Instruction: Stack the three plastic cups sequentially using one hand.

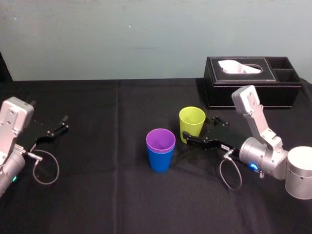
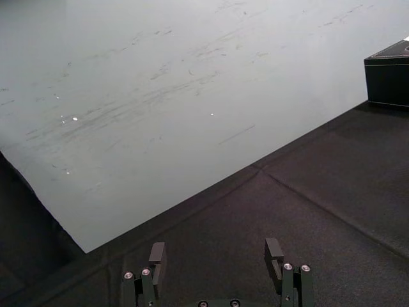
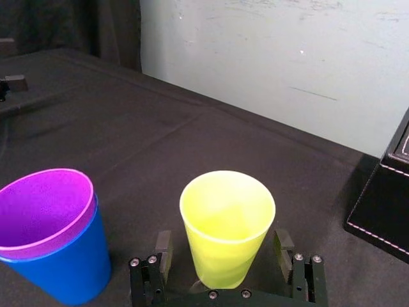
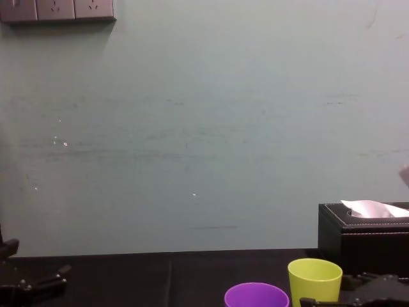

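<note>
Pincer at work: right pincer [image 3: 222,247] [image 1: 200,130], fingers apart, straddling the yellow-green cup [image 3: 227,224] [image 1: 192,122] low down, a gap on each side.
Yellow-green cup: upright on the bench [image 1: 117,195], just beside the stacked pair.
Purple cup [image 1: 160,140]: nested in the blue cup [image 1: 160,161], rim just above it.
Pincer parked: left pincer [image 1: 50,130] [image 2: 215,248], fingers apart and holding nothing, at the bench's left side, well apart from the cups.
Tissue box [image 1: 253,83]: black, far right, behind the right arm.
</note>
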